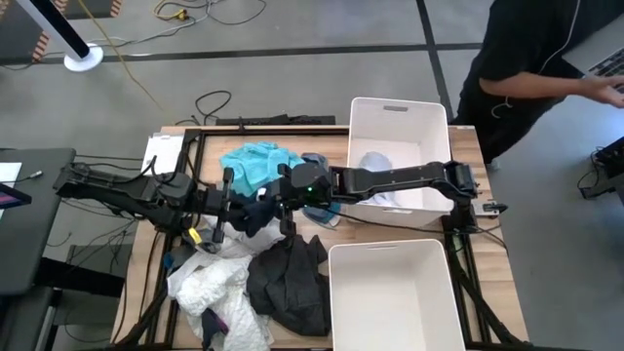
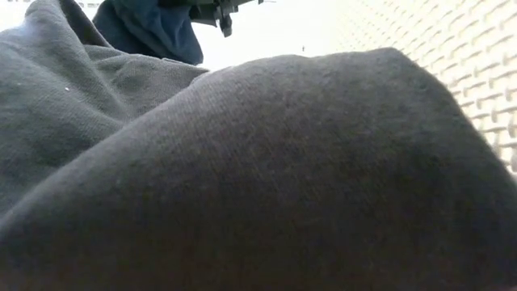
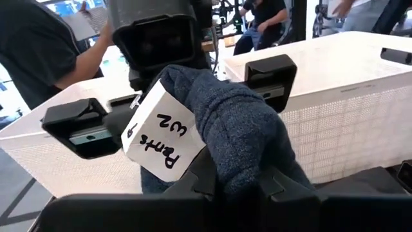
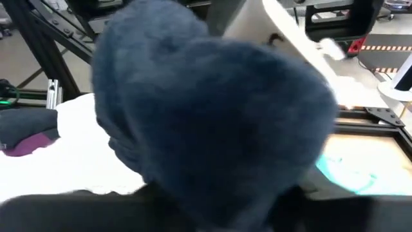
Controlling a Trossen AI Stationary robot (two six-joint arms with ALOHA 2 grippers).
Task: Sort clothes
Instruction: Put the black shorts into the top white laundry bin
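A dark blue garment (image 1: 258, 210) with a white hand-written tag (image 3: 161, 138) is bunched between my two grippers at the table's middle. My left gripper (image 1: 234, 203) is shut on it. My right gripper (image 1: 285, 195) faces it with its fingers (image 3: 80, 125) partly open, one on either side of the garment's far end. Whether they touch it, I cannot tell. A teal garment (image 1: 258, 164) lies behind. A dark grey garment (image 1: 288, 278) and a white printed one (image 1: 210, 292) lie near the front edge. My left gripper pinches a bunched fold of the dark blue garment (image 3: 241, 174) between its two fingers, coming level from the table's left side. The cloth stands out past the fingertips in a thick roll with the tag on its side. In the low view it hangs (image 2: 153, 32) below the gripper.
A white bin (image 1: 400, 117) stands at the far right, with pale cloth inside. A second white bin (image 1: 395, 255) stands at the near right. The dark grey garment (image 2: 242, 178) blocks most of the low view. A person (image 1: 526, 58) stands beyond the table's far right corner.
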